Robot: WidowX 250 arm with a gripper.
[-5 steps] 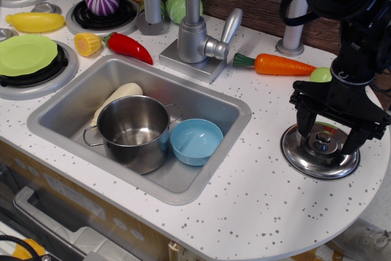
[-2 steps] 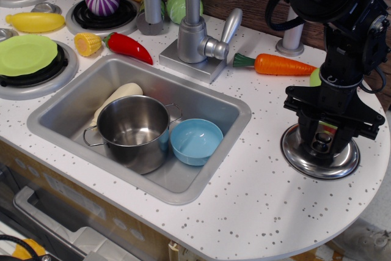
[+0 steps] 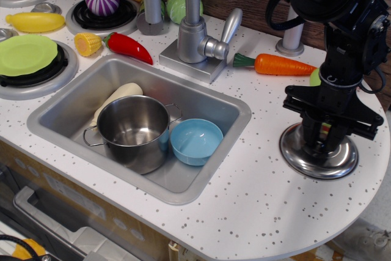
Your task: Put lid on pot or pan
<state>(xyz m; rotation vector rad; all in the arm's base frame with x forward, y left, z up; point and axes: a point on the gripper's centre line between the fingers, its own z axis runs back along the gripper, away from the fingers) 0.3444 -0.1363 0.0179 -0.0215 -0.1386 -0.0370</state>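
The steel lid [image 3: 294, 154] lies flat on the white counter at the right. My gripper [image 3: 322, 143] stands straight down over its centre, with the fingers drawn together around the knob, which is hidden between them. The lid rests on the counter. The shiny steel pot [image 3: 132, 130] with wire loop handles stands open and empty in the sink [image 3: 60, 101], far to the left of the gripper.
A light-blue bowl [image 3: 195, 141] sits next to the pot in the sink, and a cream object [image 3: 122, 95] lies behind it. The faucet [image 3: 194, 29] rises behind the sink. A carrot [image 3: 284, 64] lies near the arm. A lime-green plate [image 3: 24, 54], corn [image 3: 87, 43] and a red pepper [image 3: 128, 47] are at the left.
The gripper came down over the lid and its fingers closed from wide open onto the knob. The lid shifted very slightly left.
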